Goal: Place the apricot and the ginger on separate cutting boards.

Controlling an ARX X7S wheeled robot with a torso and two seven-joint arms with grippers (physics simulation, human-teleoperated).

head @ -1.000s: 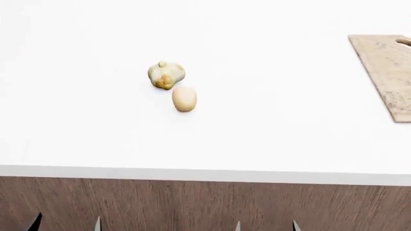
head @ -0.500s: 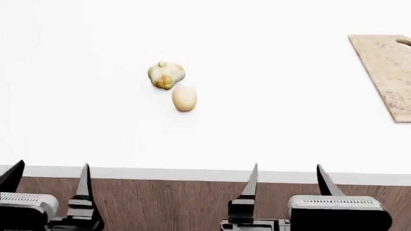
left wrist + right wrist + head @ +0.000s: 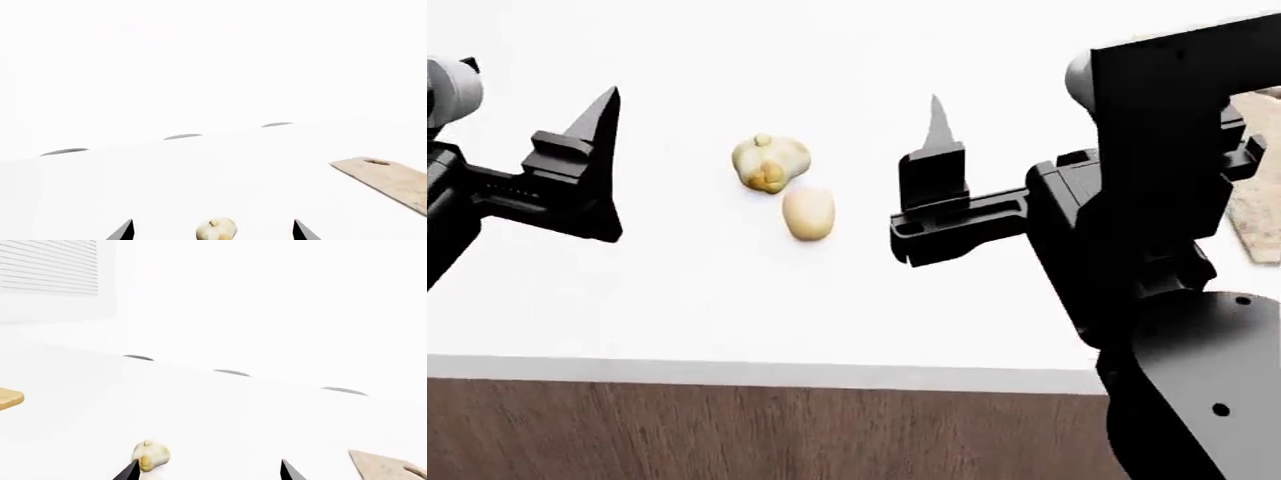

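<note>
The knobby ginger (image 3: 770,162) lies on the white counter, with the smooth apricot (image 3: 809,213) just in front of it, touching or nearly so. My left gripper (image 3: 534,88) is open and empty, held above the counter left of both. My right gripper (image 3: 1014,108) is open and empty to their right; its far finger is hidden behind the wrist. The ginger shows between the left fingers in the left wrist view (image 3: 216,230) and by one right finger in the right wrist view (image 3: 152,455). A beige cutting board (image 3: 1260,222) lies at the far right, mostly hidden by my right arm.
The counter's front edge (image 3: 761,372) runs above a brown wood panel (image 3: 761,430). The board also shows in the left wrist view (image 3: 387,182) and the right wrist view (image 3: 383,467). A tan flat thing (image 3: 10,399) sits at that view's edge.
Both arms have risen from below the counter's front edge to above the counter, either side of the ginger and apricot. The ginger, apricot and board have not moved.
</note>
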